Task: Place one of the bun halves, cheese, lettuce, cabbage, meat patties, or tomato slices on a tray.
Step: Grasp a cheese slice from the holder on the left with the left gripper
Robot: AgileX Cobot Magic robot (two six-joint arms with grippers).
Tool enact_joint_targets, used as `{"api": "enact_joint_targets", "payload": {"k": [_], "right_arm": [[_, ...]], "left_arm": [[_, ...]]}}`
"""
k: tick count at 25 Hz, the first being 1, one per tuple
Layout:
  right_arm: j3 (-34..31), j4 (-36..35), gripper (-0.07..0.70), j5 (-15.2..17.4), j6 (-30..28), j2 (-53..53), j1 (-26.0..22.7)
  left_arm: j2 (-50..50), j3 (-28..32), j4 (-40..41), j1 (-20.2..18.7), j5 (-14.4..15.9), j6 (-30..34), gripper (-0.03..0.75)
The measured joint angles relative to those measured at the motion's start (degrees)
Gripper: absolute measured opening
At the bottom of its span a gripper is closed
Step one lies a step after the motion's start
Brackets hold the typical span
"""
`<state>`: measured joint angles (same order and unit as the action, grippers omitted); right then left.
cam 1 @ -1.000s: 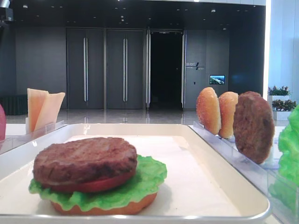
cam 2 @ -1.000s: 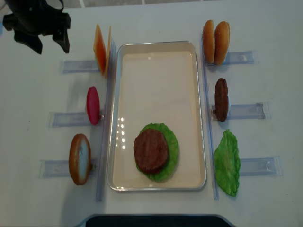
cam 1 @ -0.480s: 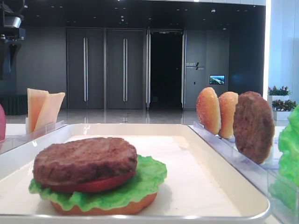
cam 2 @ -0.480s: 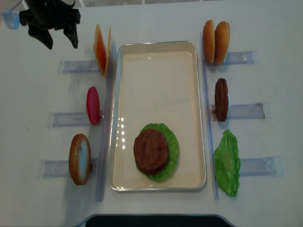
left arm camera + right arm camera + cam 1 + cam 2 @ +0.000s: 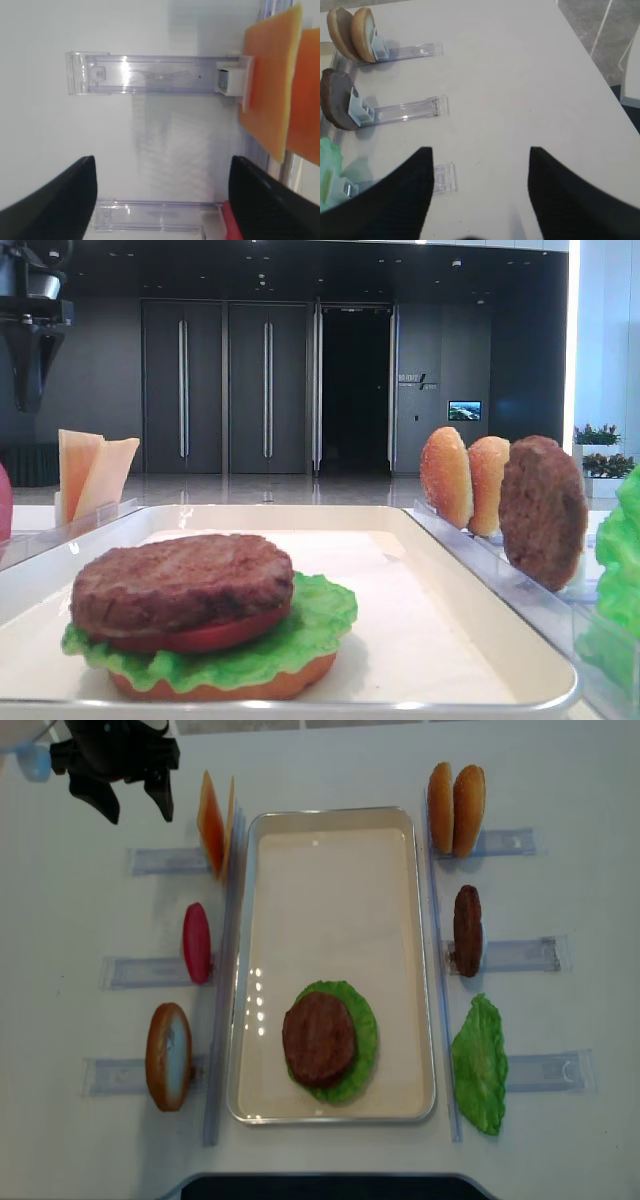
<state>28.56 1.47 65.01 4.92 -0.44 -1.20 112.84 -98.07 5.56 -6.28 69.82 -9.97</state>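
Observation:
Two cheese [image 5: 211,824] slices stand upright in a clear rack left of the white tray [image 5: 330,890]. In the left wrist view the cheese [image 5: 270,85] is at the upper right. My left gripper [image 5: 136,810] hovers open and empty just left of the cheese, above its rack [image 5: 150,75]. On the tray lies a stack: bun half, lettuce [image 5: 364,1030], tomato slice and meat patty [image 5: 318,1038] on top. My right gripper [image 5: 480,185] is open over bare table, right of the right-hand racks, holding nothing.
Left racks also hold a red tomato slice [image 5: 196,942] and a bun half [image 5: 168,1055]. Right racks hold two bun halves [image 5: 455,808], a patty [image 5: 467,930] and a lettuce leaf [image 5: 480,1065]. Rack strips run along both long sides of the tray.
My left gripper has moved right, closer to the cheese rack, with its jaws still open. Nothing else has shifted.

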Motion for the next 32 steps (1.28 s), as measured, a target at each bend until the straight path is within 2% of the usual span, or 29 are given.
{"api": "enact_joint_targets", "payload": {"k": [17,22,32], "right_arm": [[0.0,0.0,0.428,0.0,0.0,0.0,0.0],[0.0,0.0,0.428,0.0,0.0,0.0,0.0],[0.0,0.0,0.428,0.0,0.0,0.0,0.0]], "left_arm": [[0.0,0.0,0.3,-10.4,0.0,-8.9,0.622],[0.0,0.0,0.3,-11.7,-0.2,-10.7,0.622],[0.9,0.0,0.0,-11.8,-7.4,-13.1,0.622]]}}
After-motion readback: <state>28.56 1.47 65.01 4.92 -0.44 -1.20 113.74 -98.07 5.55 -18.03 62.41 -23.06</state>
